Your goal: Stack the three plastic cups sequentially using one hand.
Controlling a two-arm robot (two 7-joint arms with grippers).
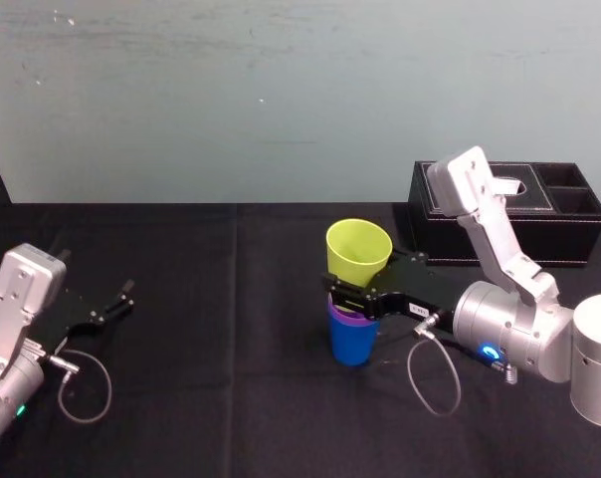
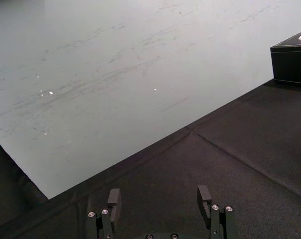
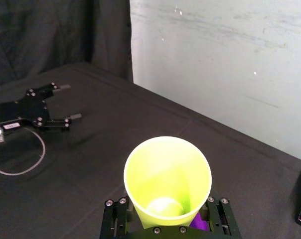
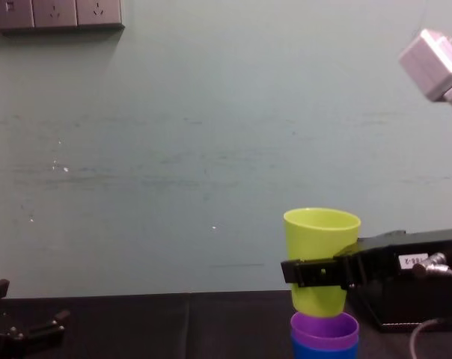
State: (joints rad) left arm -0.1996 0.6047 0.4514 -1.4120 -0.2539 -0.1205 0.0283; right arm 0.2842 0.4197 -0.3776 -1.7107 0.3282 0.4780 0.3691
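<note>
Black cloth covers the surface in front of a pale green wall. At far left the left tool is parked low by the cloth, fingers spread and empty.

Near the middle stands the blue cup with the purple cup nested inside, only its rim showing. Just above them the right tool, reaching in from the right, pinches the yellow-green cup low on its wall. The cup's base is at the purple mouth; whether it touches I cannot tell.

This looks like the last stacking step. Keep the cup upright and centred over the purple rim, lower it straight, and let go only once it seats, so the stack does not tip. The box sits behind at right, well apart.
</note>
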